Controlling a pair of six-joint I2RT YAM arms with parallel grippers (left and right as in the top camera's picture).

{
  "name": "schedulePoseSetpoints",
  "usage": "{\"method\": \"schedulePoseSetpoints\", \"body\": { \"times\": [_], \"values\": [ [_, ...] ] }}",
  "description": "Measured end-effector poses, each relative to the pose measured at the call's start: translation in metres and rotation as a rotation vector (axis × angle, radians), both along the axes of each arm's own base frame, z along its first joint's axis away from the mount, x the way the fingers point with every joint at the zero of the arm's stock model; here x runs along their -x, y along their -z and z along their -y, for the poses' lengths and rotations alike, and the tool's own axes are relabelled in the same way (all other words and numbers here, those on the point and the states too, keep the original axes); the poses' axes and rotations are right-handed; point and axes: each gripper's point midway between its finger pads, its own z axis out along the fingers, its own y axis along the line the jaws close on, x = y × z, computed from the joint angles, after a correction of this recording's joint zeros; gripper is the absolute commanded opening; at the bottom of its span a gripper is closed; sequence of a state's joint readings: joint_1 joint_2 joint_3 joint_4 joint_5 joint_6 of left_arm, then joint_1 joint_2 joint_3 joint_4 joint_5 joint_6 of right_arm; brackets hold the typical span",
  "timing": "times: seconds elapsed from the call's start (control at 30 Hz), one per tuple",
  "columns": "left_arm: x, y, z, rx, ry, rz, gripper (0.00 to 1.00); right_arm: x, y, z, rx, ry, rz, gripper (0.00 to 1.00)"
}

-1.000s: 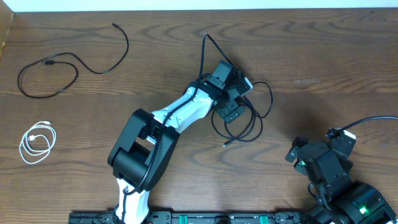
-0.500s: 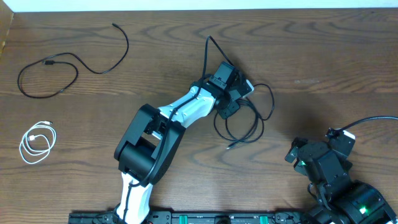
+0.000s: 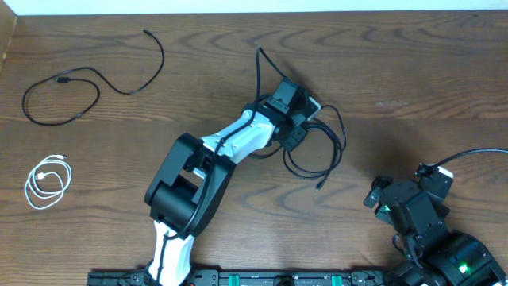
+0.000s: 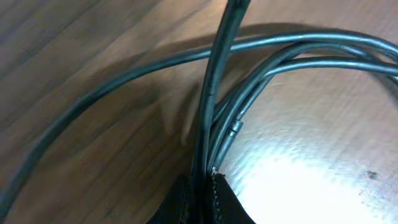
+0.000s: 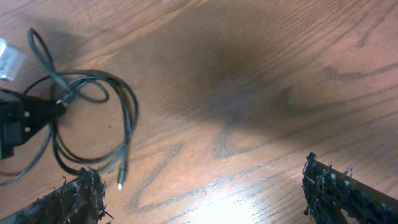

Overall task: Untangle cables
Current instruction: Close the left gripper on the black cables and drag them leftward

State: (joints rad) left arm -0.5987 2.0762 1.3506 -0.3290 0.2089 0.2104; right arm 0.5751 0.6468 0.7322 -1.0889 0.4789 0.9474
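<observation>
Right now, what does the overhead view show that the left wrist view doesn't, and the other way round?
Only the overhead shows a loose black cable and a coiled white cable lying apart at the left, plus the right gripper at lower right. Only the left wrist shows the close detail: the left gripper pinched on bunched strands of the tangled black cable, and a small metal-looking collar on one strand. Both show that tangled cable on the wooden table.

You see the left claw [image 3: 295,121] at mid-worktop [image 3: 413,79], buried in the looped black cable [image 3: 329,163]. A second black cable [image 3: 97,77] lies far left, with the coiled white cable [image 3: 48,181] below it. Your right claw [image 3: 381,196] sits near the bottom right, well apart.
</observation>
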Motion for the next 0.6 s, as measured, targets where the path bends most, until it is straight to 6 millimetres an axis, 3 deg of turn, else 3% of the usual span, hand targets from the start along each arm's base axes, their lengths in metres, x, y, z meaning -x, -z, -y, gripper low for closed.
{"method": "schedulePoseSetpoints", "body": {
  "times": [0.17, 0.33, 0.6],
  "values": [
    [-0.02, -0.019, -0.034, -0.035, -0.166, 0.036, 0.07, 0.0, 0.0, 0.0, -0.002, 0.002, 0.0, 0.99],
    [-0.032, -0.053, -0.072, -0.037, -0.299, 0.061, 0.08, 0.0, 0.0, 0.0, -0.003, 0.001, 0.0, 0.99],
    [-0.017, -0.11, -0.107, -0.032, -0.38, 0.08, 0.07, 0.0, 0.0, -0.001, -0.006, 0.0, 0.0, 0.99]
  ]
}}
